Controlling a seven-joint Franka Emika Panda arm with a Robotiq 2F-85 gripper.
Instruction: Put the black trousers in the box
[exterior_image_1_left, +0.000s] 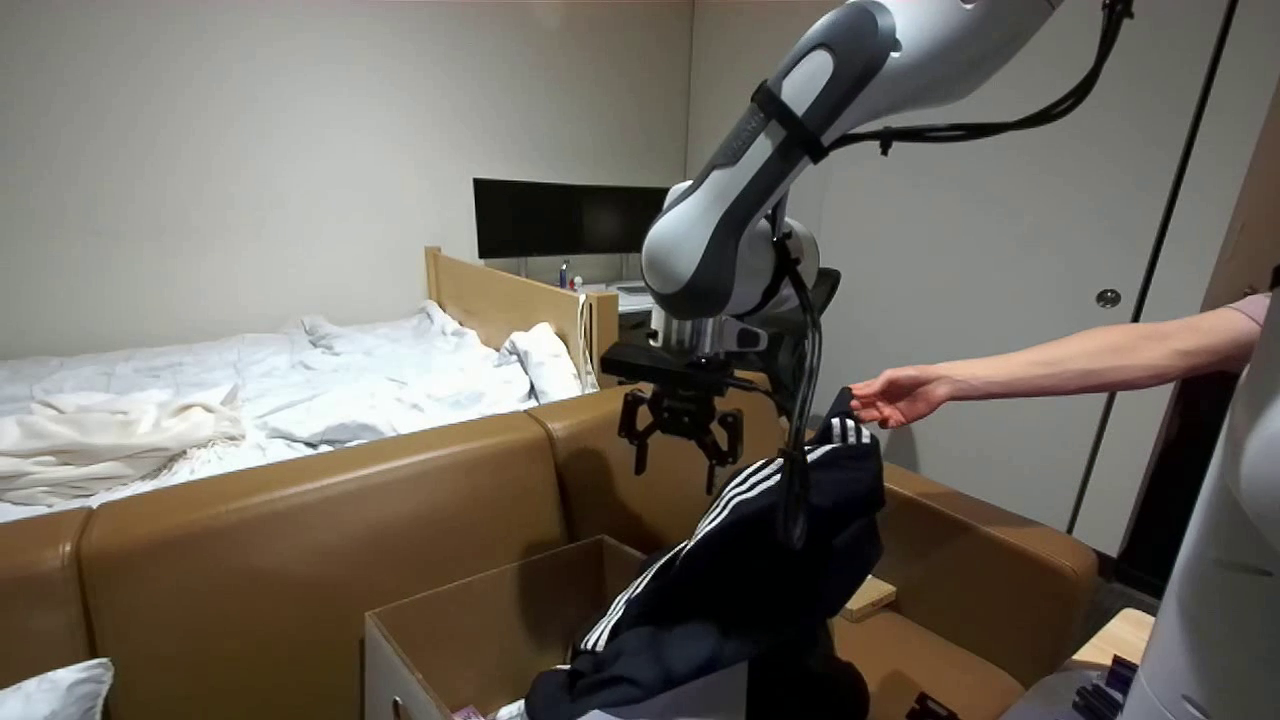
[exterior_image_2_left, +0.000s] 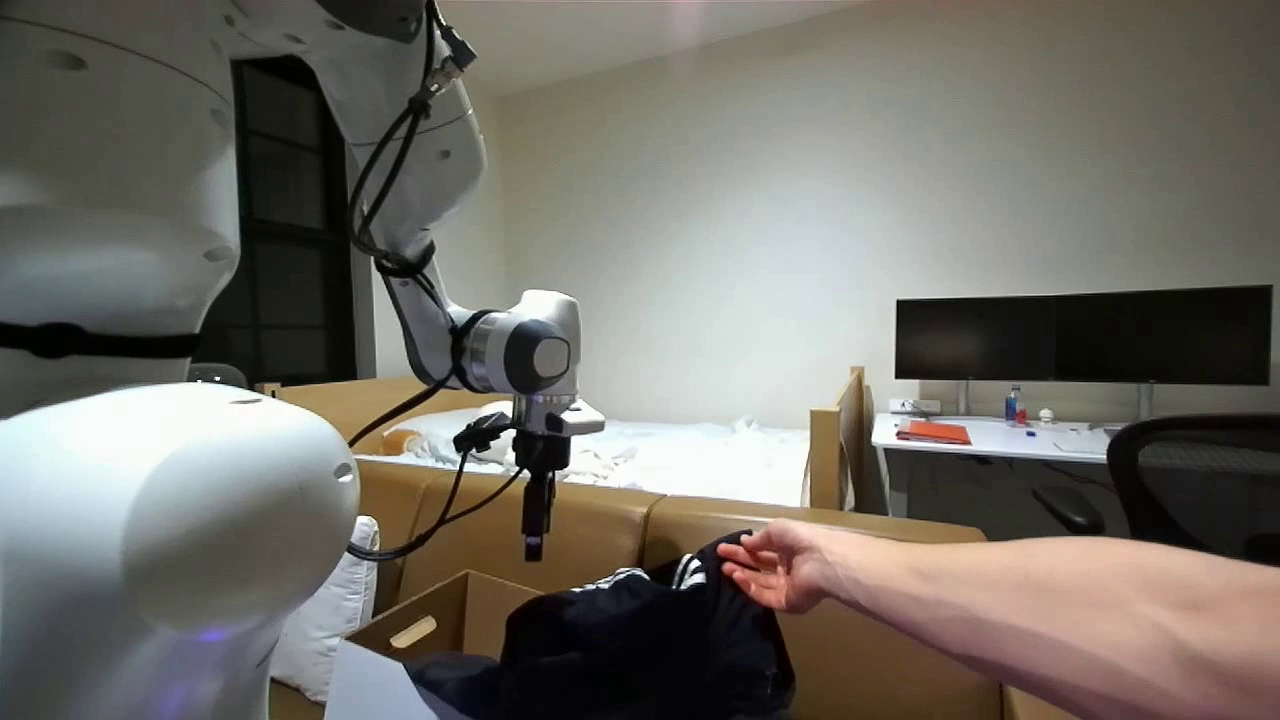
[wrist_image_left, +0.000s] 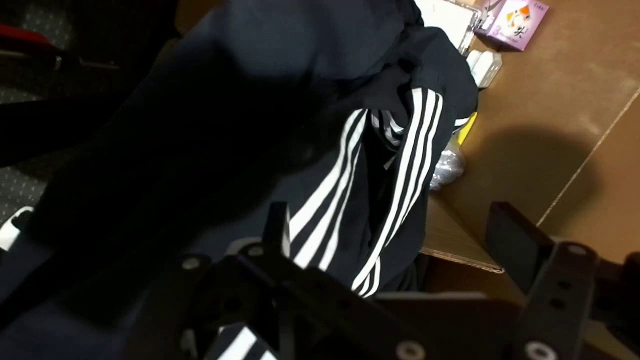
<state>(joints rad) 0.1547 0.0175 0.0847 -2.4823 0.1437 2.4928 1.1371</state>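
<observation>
The black trousers (exterior_image_1_left: 750, 560), with white side stripes, slope from a person's raised hand (exterior_image_1_left: 900, 397) down into the box (exterior_image_1_left: 500, 625). They cover much of its near side and right side, and their lower part lies inside. In an exterior view the brown wall of the box (exterior_image_2_left: 440, 628) shows its handle hole. My gripper (exterior_image_1_left: 677, 468) points down above the box and the trousers, jaws wide apart and holding nothing. From the wrist, the trousers (wrist_image_left: 320, 200) fill the middle and left beneath the open gripper (wrist_image_left: 390, 210); no contact is apparent.
The box stands on a tan sofa (exterior_image_1_left: 330, 520), whose backrest rises behind it. Inside are a lilac packet (wrist_image_left: 517, 22) and clear plastic (wrist_image_left: 446, 167). The person's forearm (exterior_image_2_left: 950, 585) reaches in beside the trousers. A white pillow (exterior_image_2_left: 330, 610) and a wooden piece (exterior_image_1_left: 868, 597) lie nearby.
</observation>
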